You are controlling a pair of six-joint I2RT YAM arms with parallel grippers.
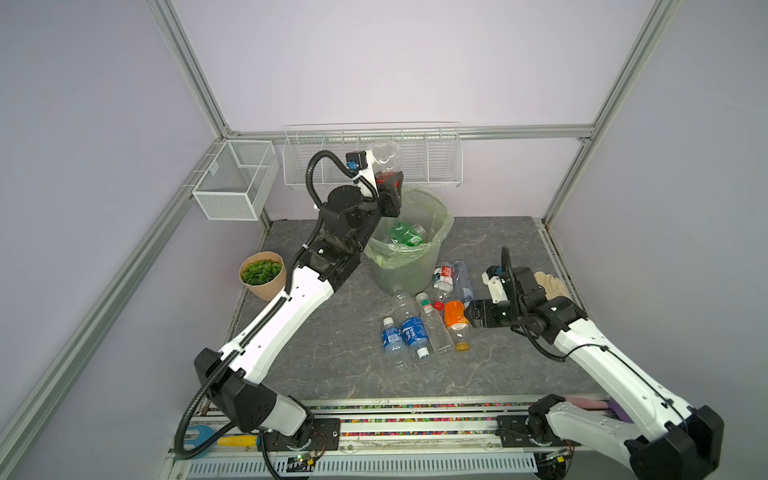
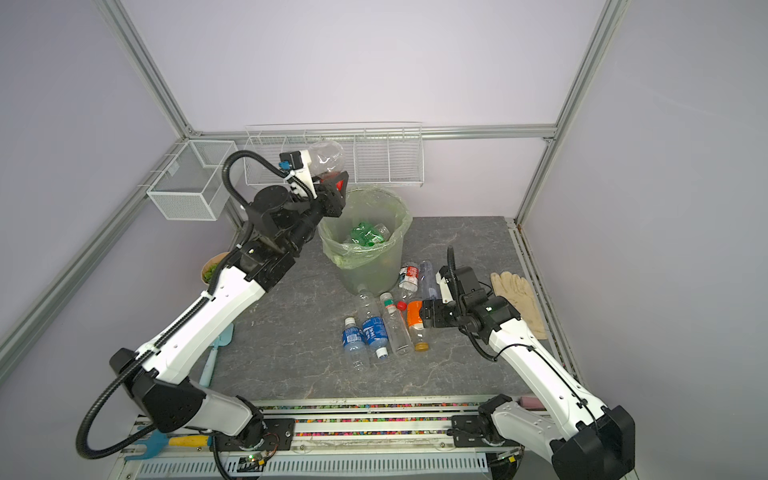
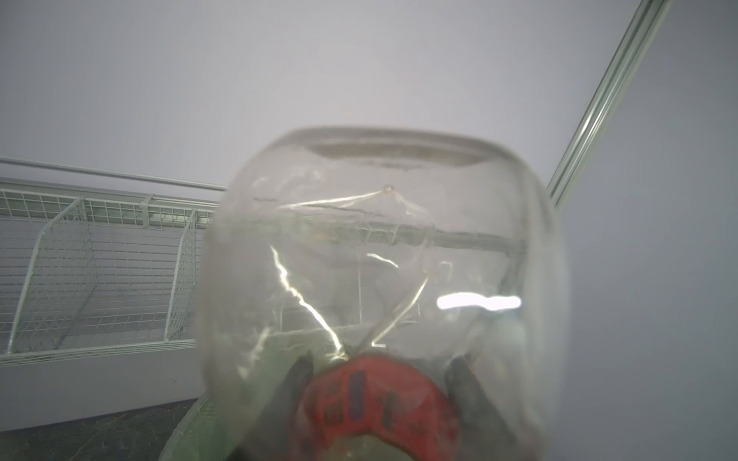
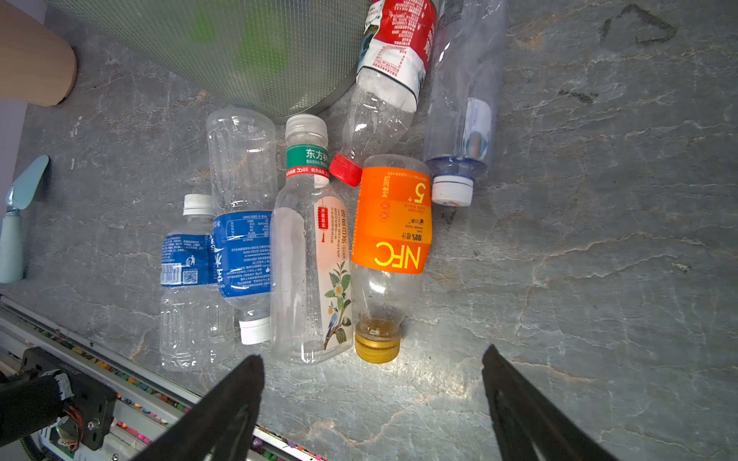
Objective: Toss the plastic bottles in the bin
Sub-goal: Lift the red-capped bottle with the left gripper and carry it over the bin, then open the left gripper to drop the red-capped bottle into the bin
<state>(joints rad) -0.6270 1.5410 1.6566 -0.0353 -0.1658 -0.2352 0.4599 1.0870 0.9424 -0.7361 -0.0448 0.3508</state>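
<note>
My left gripper (image 1: 388, 183) (image 3: 379, 371) is shut on a clear red-labelled plastic bottle (image 1: 386, 156) (image 2: 328, 156) (image 3: 379, 259), held above the back-left rim of the bin (image 1: 444, 220) (image 2: 405, 216). A green bottle (image 1: 405, 232) lies inside the bin. Several bottles lie on the table in front of the bin: two blue-labelled (image 1: 413, 330) (image 4: 243, 251), a tea bottle (image 4: 315, 259), an orange-labelled one (image 1: 455, 318) (image 4: 393, 223), a red-labelled one (image 4: 395, 52). My right gripper (image 1: 471, 316) (image 4: 372, 355) hangs open just right of the orange bottle, holding nothing.
A tan plant pot (image 1: 262, 274) stands left of the bin. White wire baskets (image 1: 235, 183) (image 1: 372, 158) hang on the back walls. A pale glove (image 1: 548, 284) lies at the right edge, a light blue trowel (image 2: 220, 340) at the left.
</note>
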